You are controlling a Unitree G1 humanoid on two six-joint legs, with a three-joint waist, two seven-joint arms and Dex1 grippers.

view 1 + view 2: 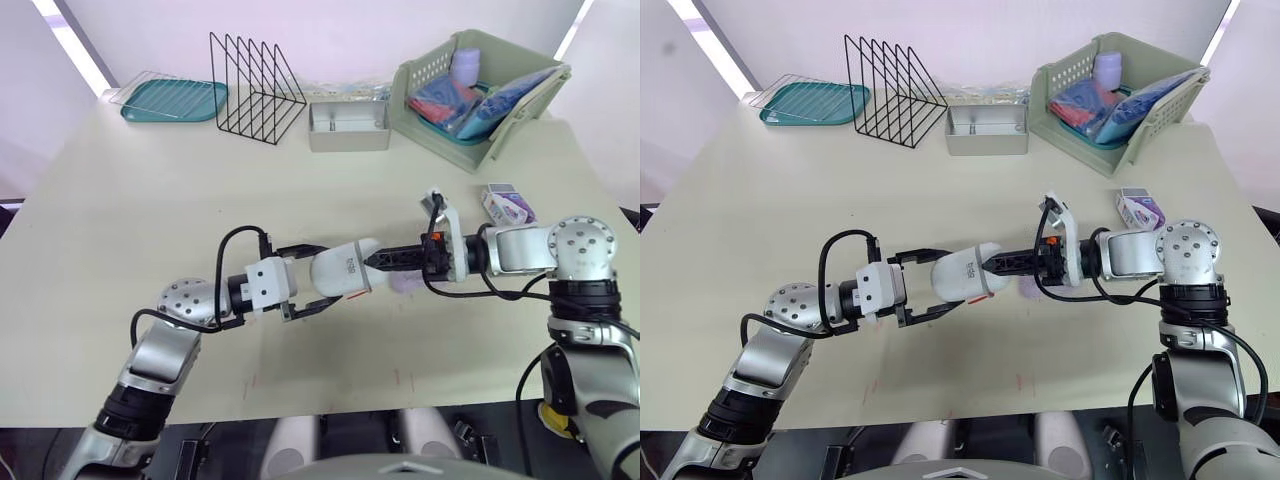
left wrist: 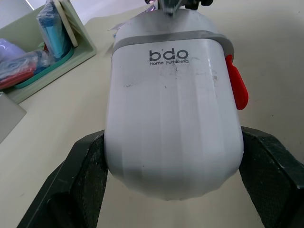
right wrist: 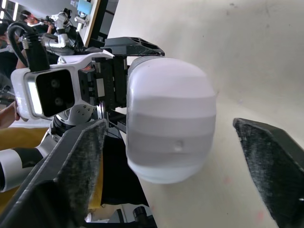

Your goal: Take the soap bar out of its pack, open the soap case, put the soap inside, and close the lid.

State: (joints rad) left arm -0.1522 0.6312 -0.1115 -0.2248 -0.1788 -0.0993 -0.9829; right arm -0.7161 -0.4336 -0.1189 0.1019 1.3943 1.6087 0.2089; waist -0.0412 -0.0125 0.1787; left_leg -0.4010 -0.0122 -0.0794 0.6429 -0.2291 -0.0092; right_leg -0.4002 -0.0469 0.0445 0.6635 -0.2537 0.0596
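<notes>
The soap case (image 1: 340,270) sits at the centre of the head view and appears to be lifted clear of the table (image 1: 150,180). The left gripper (image 1: 322,278) holds it, its two fingers (image 2: 85,175) pinching the rounded white shell from either side. The lid looks closed, with the red latch (image 2: 236,88) lying against the grey band. The right gripper (image 1: 385,260) reaches in from the right of the frame to the case's far end. Its fingers (image 3: 80,161) are spread wide, one on each side of the shell with a similar gap, so it grips nothing. A pale lilac shape (image 1: 406,283), probably the soap bar, lies on the table just below that gripper. The soap pack (image 1: 507,203) rests nearer the right edge.

The step in hand seems to be opening the case. The shell is smooth and curved, so a pull on the lid could twist it in the left grasp or squeeze it out altogether. If the right fingers close off-centre, they may miss the latch and shove the whole case. A dropped case could land on the lilac shape and knock it away.
</notes>
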